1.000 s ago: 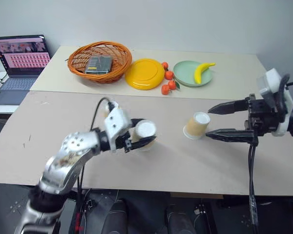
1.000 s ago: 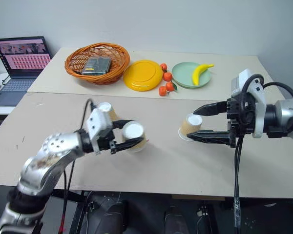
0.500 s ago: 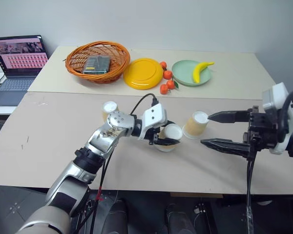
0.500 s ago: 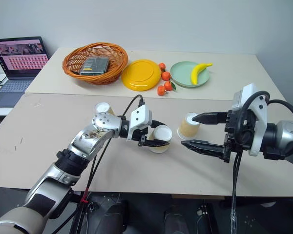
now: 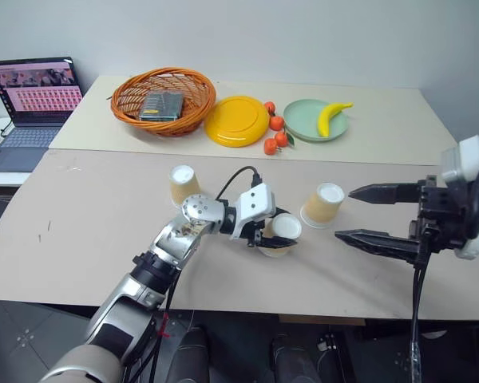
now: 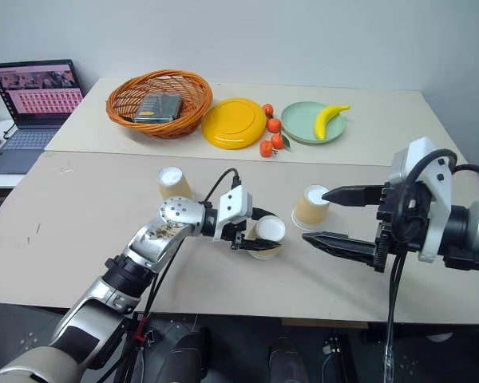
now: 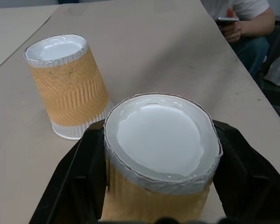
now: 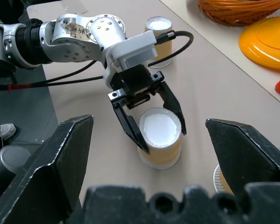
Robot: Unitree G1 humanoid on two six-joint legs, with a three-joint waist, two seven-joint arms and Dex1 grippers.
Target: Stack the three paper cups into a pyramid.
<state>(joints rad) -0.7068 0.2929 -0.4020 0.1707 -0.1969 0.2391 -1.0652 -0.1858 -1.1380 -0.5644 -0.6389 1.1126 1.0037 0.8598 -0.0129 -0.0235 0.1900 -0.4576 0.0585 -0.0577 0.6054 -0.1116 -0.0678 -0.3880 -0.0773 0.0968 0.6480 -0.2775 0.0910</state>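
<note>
Fingers of the left gripper (image 8: 148, 122) stand on either side of an upturned paper cup (image 5: 278, 235) that sits on the table (image 5: 80, 215); in the right wrist view each finger rests against the cup wall, so the jaws look closed on the cup and the cup looks still pinched. Just beside it, toward the robot's right, a second cup (image 5: 322, 205) stands base up, apart from the first by a small gap. The right gripper (image 5: 364, 214) hangs near that second cup with its jaws spread wide and nothing between them. The third cup (image 5: 184, 184) stands alone, base up, well off to the left behind the left arm.

As a judgement, the bottom row of the pyramid is nearly laid: two cups side by side, perhaps needing to be nudged closer. What remains is to fetch the third cup and set it on top of the pair.
</note>
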